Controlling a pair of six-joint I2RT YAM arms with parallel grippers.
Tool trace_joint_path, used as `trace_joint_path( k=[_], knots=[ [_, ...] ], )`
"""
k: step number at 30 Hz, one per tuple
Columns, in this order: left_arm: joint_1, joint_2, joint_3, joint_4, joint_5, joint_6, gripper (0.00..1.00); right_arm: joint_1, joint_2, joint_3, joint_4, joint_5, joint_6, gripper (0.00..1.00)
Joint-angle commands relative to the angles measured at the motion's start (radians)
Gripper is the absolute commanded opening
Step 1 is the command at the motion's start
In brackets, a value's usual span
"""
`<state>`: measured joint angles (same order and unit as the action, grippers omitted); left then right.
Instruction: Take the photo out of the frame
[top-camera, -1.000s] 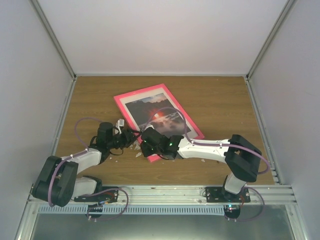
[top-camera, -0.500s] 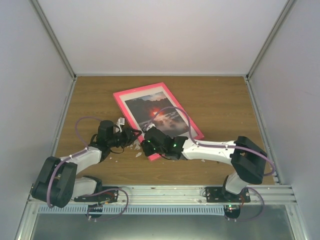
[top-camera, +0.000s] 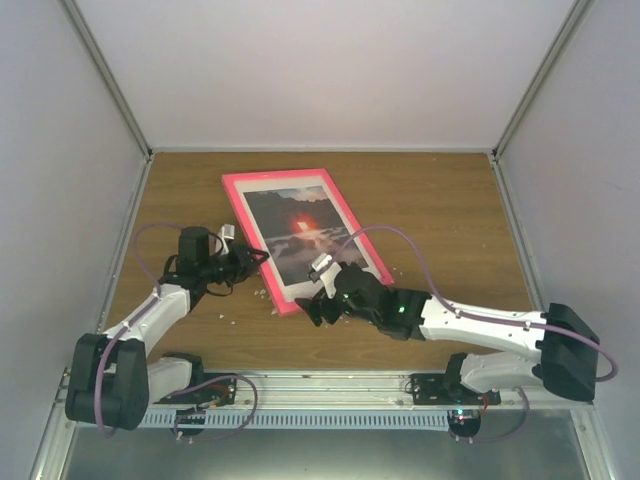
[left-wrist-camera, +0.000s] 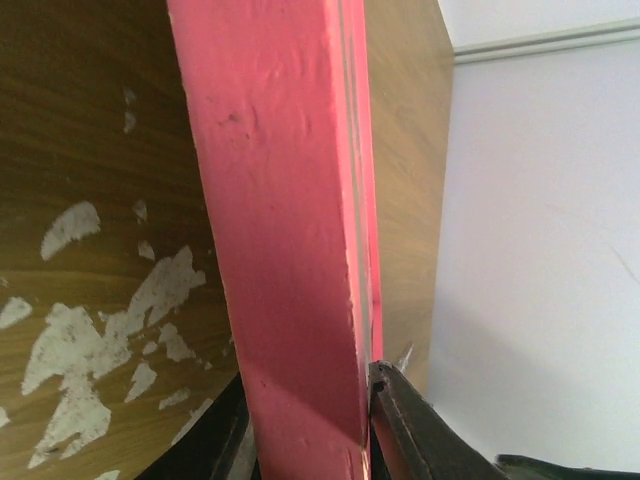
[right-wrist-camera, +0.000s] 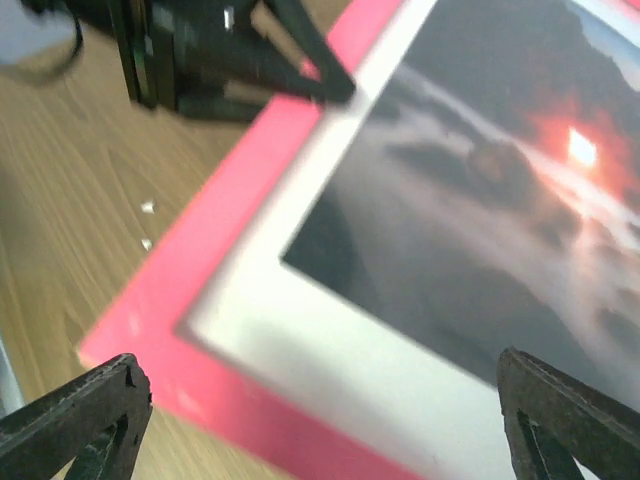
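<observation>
Two arms, both at the frame (top-camera: 238, 212). It is face up, its left edge held up off the wooden table (top-camera: 450, 200), middle of the overhead view, skewed so its near corner points at the lower centre. The photo (top-camera: 300, 225) sits inside it, bordered by a white mat (right-wrist-camera: 300, 340).

The left gripper (top-camera: 252, 262) is pinched onto the frame's left long edge, with the pink rail squeezed between its fingers (left-wrist-camera: 420, 440) (the wrist cam shows it up close). The right gripper (right-wrist-camera: 318, 380) hangs over the near corner, jaws spread wide, gripping nothing.

White flecks (left-wrist-camera: 70, 345) dot the wood beside that left edge.
</observation>
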<state>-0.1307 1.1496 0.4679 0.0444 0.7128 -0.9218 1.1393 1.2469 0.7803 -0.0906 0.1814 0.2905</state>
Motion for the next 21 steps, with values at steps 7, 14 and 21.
trace_joint_path(
  k=[7,14,21],
  knots=[
    [0.192,0.020,0.165,-0.202,0.084,0.269,0.00,0.022,-0.140,-0.201,0.217,0.070,-0.375,0.95],
    [0.218,0.017,0.187,-0.234,0.119,0.271,0.00,0.062,-0.052,-0.228,0.351,0.191,-0.501,0.94],
    [0.218,-0.004,0.196,-0.245,0.119,0.243,0.00,0.163,0.135,-0.179,0.420,0.400,-0.588,0.93]
  ],
)
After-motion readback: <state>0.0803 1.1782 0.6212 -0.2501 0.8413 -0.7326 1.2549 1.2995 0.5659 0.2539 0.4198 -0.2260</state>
